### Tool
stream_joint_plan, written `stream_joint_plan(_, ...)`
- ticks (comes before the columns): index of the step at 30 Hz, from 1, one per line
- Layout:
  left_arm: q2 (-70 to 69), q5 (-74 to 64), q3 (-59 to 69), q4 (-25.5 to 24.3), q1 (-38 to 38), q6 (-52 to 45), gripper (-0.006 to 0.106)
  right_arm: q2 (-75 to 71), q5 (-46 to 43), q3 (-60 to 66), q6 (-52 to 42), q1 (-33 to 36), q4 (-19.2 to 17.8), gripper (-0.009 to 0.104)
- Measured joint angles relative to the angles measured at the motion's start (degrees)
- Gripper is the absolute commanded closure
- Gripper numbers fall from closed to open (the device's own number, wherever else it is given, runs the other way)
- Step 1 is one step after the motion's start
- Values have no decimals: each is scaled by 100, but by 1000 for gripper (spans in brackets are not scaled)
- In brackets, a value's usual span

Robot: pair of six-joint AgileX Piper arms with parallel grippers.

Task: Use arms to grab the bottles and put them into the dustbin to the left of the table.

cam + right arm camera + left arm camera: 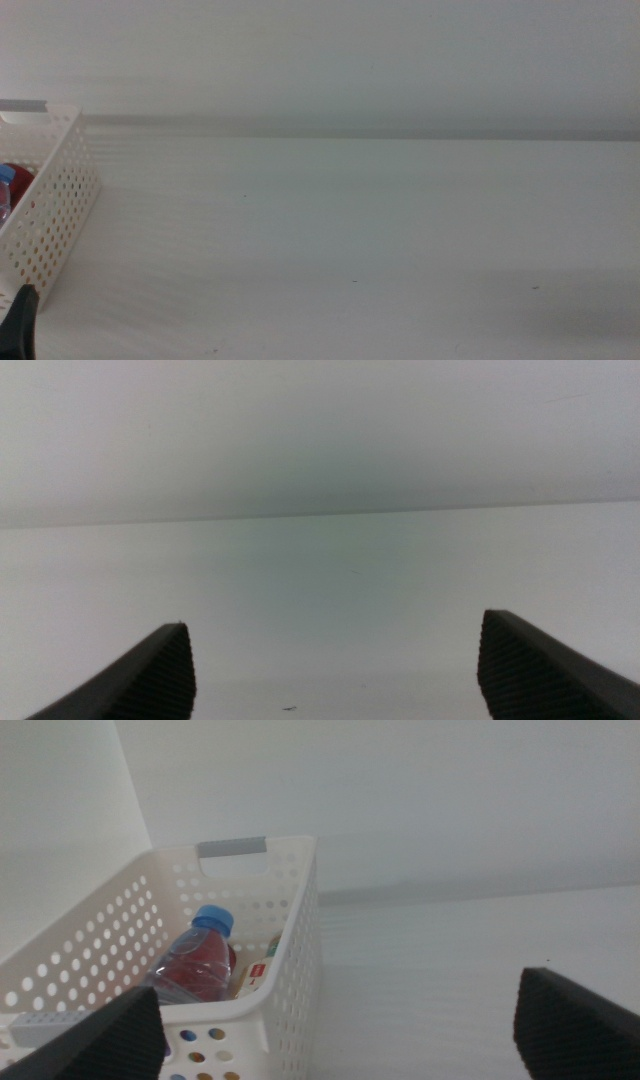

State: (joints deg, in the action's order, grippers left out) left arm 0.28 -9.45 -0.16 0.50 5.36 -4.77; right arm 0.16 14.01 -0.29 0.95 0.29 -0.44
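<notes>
Left gripper (340,1040) sits raised beside the bin (290,920), jaws spread wide with nothing between them; in the middle view only one dark fingertip (22,320) pokes up at the bottom edge, close by the bin's near corner. Right gripper (335,680) is likewise wide apart and empty, looking out over bare table (330,570), and it does not show in the middle view. Inside the bin lie the water bottle (195,960) with its blue cap, something red behind it that is probably the can (20,180), and a slip of yellow-and-red label (258,975) that may belong to the juice bottle, though too little of it shows to be sure. No bottle is visible on the table, so the task looks done or nearly so. The main risk from here is the left arm's closeness to the bin: any sideways swing or lift from this pose could catch a jaw on the perforated wall or rim and shove or tip the light basket, spilling what is in it. A lesser risk is an unseen bottle lying outside all three views, which these pictures cannot rule out. Both arms appear held raised and level, in a waiting posture.
</notes>
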Motion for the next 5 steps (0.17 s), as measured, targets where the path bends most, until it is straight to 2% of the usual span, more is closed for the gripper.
stream_joint_plan(5,0,0,0,0,-120,0,7,0,0,0,0,0,0,19)
